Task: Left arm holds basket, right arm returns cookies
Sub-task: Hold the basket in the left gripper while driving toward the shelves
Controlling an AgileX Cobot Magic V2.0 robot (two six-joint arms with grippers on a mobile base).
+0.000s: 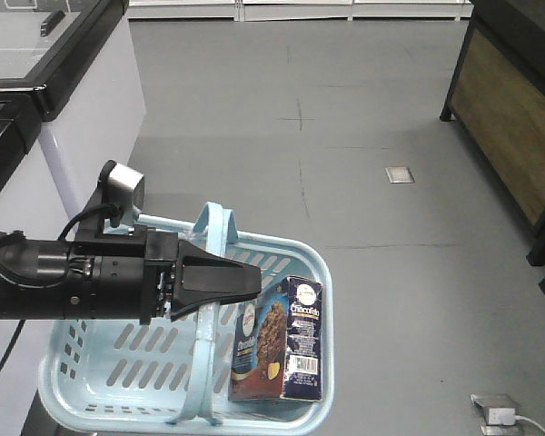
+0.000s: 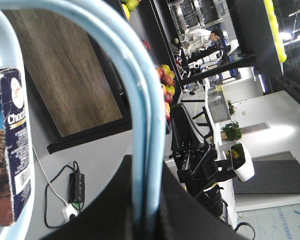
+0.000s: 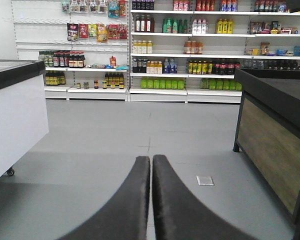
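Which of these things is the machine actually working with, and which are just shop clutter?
Part of the job:
left gripper, closed on the basket's handle
basket
cookies, standing inside the basket
right gripper, closed and empty

Just lying about:
stocked shelves
wood-fronted counter
white plug on the floor
floor plate
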